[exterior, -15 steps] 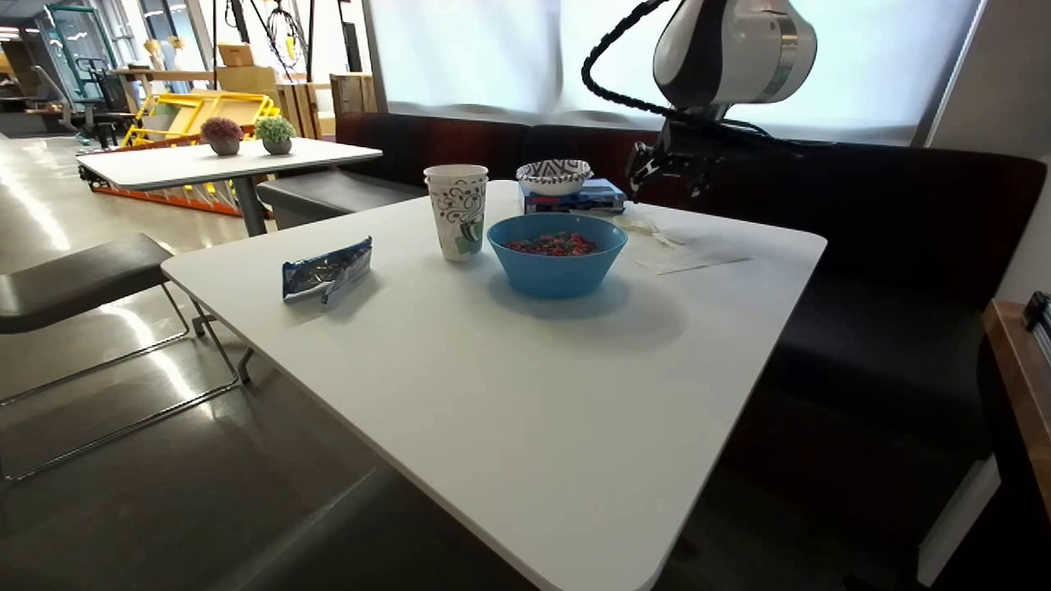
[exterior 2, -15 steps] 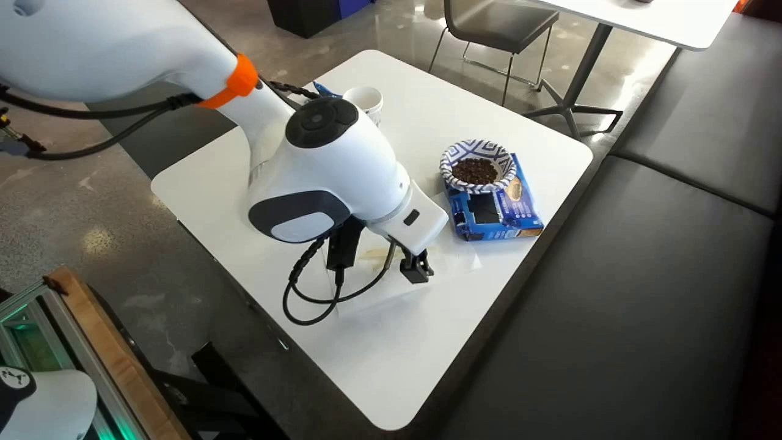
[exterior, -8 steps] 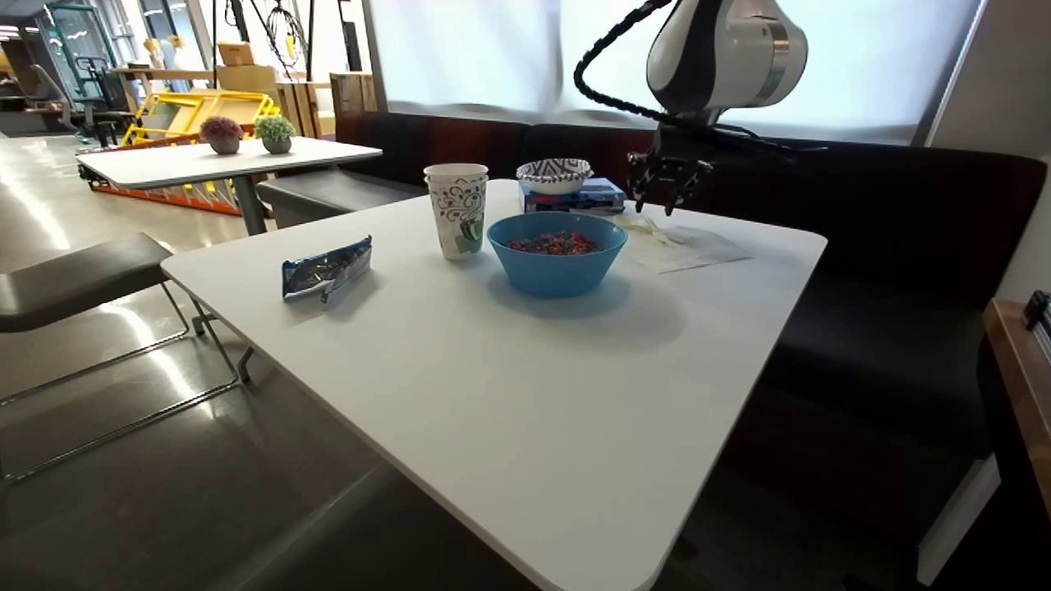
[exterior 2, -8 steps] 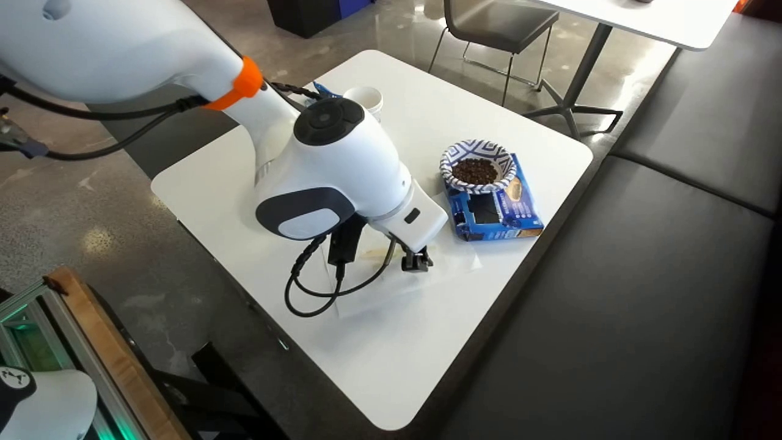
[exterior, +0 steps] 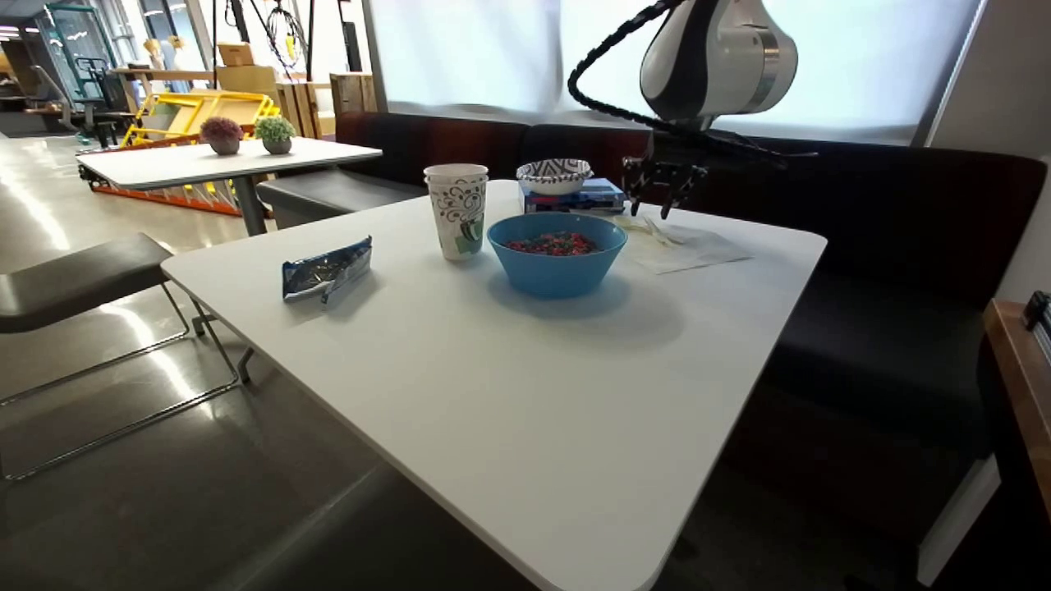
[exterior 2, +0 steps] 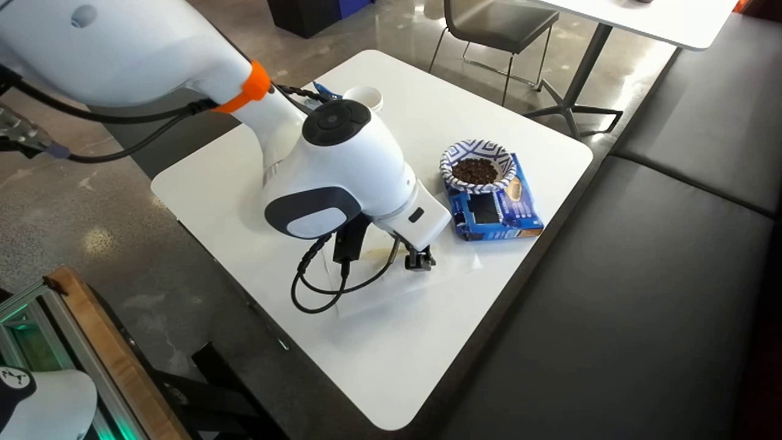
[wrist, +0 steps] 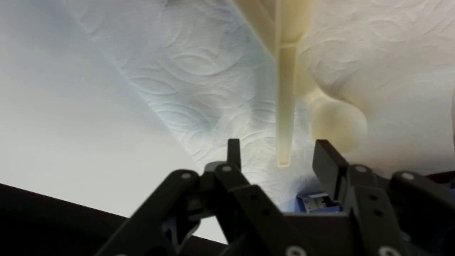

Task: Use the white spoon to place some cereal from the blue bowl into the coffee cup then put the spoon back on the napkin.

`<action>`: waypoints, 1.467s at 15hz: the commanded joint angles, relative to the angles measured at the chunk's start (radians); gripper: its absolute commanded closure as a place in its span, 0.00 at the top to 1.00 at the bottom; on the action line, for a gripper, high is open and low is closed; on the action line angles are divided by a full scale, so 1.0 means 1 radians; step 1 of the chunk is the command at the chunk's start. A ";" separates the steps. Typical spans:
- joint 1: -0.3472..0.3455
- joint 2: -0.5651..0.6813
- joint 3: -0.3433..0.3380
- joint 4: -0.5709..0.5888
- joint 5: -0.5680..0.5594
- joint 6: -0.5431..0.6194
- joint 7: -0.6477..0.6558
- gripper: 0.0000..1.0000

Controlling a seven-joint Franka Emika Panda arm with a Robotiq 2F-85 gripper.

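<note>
The napkin (exterior: 698, 250) lies on the table and shows embossed in the wrist view (wrist: 199, 64). On it are pale, whitish-yellow utensils: a spoon with a round bowl (wrist: 337, 124) and a straight handle (wrist: 286, 106) crossing it. My gripper (wrist: 277, 152) is open and empty above them; the handle's end shows between its fingers, apart from both. The gripper points down over the napkin in an exterior view (exterior: 651, 212). The blue bowl (exterior: 554, 271) holds red and green cereal; the arm hides it in an exterior view. Stacked patterned paper cups (exterior: 457, 215) stand beside the bowl.
A patterned bowl (exterior 2: 476, 174) with dark brown contents sits on a blue box (exterior 2: 513, 214) near the back edge. An open blue and silver packet (exterior: 327, 271) lies beyond the cups. A dark bench (exterior 2: 611, 305) runs along the table.
My gripper has turned from a tilted pose to pointing down. It has moved slightly lower and a little left in an exterior view. The objects on the table have not moved.
</note>
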State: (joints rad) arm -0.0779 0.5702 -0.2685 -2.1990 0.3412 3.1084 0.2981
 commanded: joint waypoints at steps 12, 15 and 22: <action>0.067 -0.017 -0.074 -0.001 -0.032 -0.034 0.049 0.03; 0.087 -0.073 -0.093 -0.053 -0.082 -0.035 -0.002 0.03; 0.046 -0.146 0.060 -0.165 -0.215 0.026 -0.189 0.03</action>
State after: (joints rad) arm -0.0197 0.4585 -0.2551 -2.3022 0.1849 3.1005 0.1679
